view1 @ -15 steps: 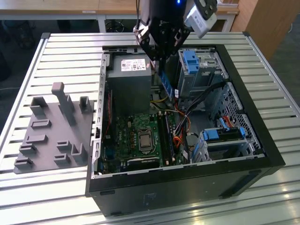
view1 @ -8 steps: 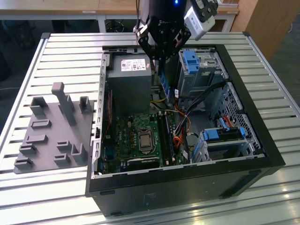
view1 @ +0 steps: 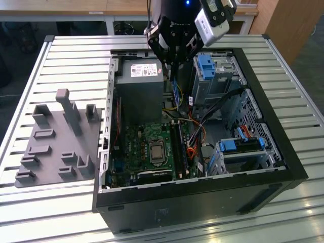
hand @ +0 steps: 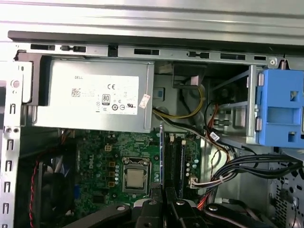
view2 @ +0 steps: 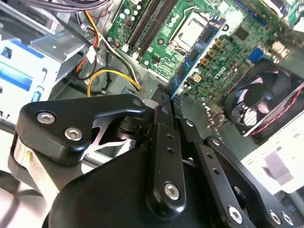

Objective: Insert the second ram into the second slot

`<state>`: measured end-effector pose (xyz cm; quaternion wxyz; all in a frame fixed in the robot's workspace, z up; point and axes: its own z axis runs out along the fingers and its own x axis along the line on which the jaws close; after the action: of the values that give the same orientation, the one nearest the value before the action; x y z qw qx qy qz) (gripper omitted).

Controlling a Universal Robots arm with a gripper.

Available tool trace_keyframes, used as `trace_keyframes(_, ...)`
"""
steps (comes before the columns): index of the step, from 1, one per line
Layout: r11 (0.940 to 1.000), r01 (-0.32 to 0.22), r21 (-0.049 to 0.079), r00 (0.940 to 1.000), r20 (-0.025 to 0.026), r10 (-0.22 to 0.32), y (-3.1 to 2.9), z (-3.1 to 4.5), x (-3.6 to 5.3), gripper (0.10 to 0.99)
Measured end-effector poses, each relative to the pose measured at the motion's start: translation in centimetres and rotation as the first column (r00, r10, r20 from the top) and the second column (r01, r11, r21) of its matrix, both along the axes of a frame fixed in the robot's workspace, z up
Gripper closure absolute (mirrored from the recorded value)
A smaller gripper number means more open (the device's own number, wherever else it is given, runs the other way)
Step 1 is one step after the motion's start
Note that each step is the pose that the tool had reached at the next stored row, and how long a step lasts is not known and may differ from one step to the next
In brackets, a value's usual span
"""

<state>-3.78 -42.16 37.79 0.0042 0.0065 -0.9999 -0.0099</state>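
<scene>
Pinching with the gripper [view1: 174,62] closed on the second ram [view1: 175,91], clamping the stick's upper edge between both jaws, faces flat against them. Hanging on edge over the open computer case [view1: 202,205], well clear of the motherboard [view1: 134,149], with the power supply [view1: 139,86] at nine o'clock of the stick and a blue drive bracket [view1: 206,66] at two o'clock in the exterior view. Sitting at twelve o'clock of the memory slots [view1: 179,147] there, apart from them and not yet entering any. Showing edge-on in the first wrist view as a thin line, running parallel with the dark slots and just beside them. Not managing to tell filled slots from empty ones. Judging the step as alignment ahead of seating: bringing the contact edge parallel to its slot, centring it along that slot's length, and settling both before any pressing. Holding the board plumb and avoiding twist in the grip, guarding against a tilted edge jamming at one end. Minding the black cable bundle [view1: 223,104] at four o'clock of the stick, steering clear of it on the way down.
</scene>
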Motion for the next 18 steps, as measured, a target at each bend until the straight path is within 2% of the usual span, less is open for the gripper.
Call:
trace_keyframes(4,0.9986,0.052,0.000,0.9986,0.0001,-0.052,-0.04,-0.08,-0.01,0.949)
trace_keyframes(18,0.9985,0.055,0.000,0.9985,-0.0001,-0.055,-0.24,-0.41,0.00,0.949)
